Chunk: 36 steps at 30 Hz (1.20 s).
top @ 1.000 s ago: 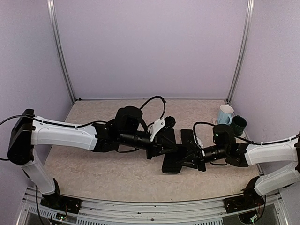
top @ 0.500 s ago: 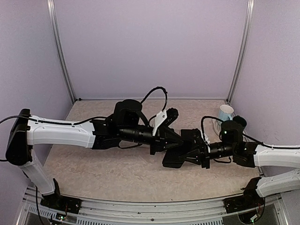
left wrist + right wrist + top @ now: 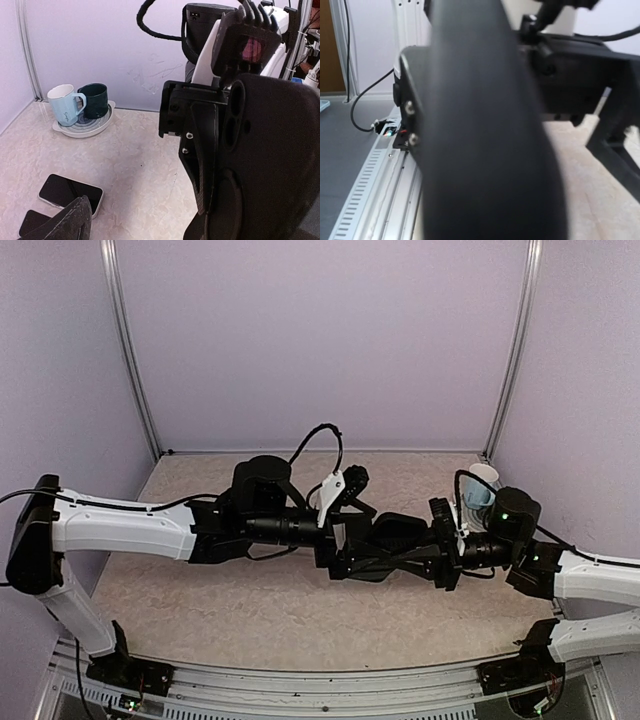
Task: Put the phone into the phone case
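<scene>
Left wrist only, I log: phone (image 3: 70,192) flat on table (image 3: 142,165). Plate (image 3: 82,131) holds pale-blue mug (image 3: 64,103), dark-green mug (image 3: 95,100). Left gripper (image 3: 350,552) spread; right gripper (image 3: 405,560) pinching phone case (image 3: 270,160).

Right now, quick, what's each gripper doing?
Left gripper: open.
Right gripper: shut on the phone case.

1. Phone case (image 3: 270,165): matt black, smooth, plastic-looking.
2. Phone (image 3: 70,192), at 8 o'clock in the left wrist view: glossy black front, pale rim.
3. Pale blue mug (image 3: 64,105) and dark green mug (image 3: 95,99), at 10 o'clock: shiny glazed ceramic.
4. Surface (image 3: 140,165): mottled beige, stone-like, dull.
</scene>
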Motion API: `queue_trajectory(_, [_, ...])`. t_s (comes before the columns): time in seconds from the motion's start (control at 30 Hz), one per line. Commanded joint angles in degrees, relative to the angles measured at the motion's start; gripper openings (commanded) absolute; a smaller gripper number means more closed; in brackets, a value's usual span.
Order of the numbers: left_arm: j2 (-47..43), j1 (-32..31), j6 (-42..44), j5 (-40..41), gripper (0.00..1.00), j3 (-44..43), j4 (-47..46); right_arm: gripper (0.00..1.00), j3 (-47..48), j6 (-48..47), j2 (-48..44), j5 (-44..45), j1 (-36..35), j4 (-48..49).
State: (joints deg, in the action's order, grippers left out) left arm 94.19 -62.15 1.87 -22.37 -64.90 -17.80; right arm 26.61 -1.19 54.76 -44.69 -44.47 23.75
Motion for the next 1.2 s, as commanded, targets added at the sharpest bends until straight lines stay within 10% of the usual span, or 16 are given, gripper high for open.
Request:
queue_trajectory(0.0, [-5.78, 1.89, 0.87, 1.91, 0.99, 5.04, -3.66, 0.00, 2.68, 0.94, -2.14, 0.18, -0.17, 2.47])
queue_trajectory(0.4, [-9.77, 2.84, 5.36, -2.07, 0.91, 16.15, -9.76, 0.00, 5.15, 0.83, -4.14, -0.10, 0.20, -0.67])
queue_trajectory(0.63, [-4.58, 0.83, 7.02, -0.50, 0.23, 10.70, -6.55, 0.00, 6.41, -0.47, -4.41, 0.72, 0.17, -3.22])
queue_trajectory(0.8, [-4.80, -0.23, 5.94, -0.45, 0.01, 11.03, -9.15, 0.00, 6.51, -0.37, -4.14, 0.74, 0.22, -3.47])
queue_trajectory(1.0, [-5.65, -0.90, 5.37, 0.50, 0.00, 12.14, -10.93, 0.00, 6.50, -0.47, -4.23, 0.78, 0.17, -3.67])
queue_trajectory(1.1, [-5.36, -1.03, 4.81, 0.46, 0.43, 11.56, -11.23, 0.00, 7.21, -0.71, -3.70, -0.69, 0.17, -4.35])
queue_trajectory(1.17, [-4.87, -1.09, 4.72, 0.38, 0.49, 10.67, -11.08, 0.00, 7.83, -1.25, -3.25, -0.97, 0.17, -5.61])
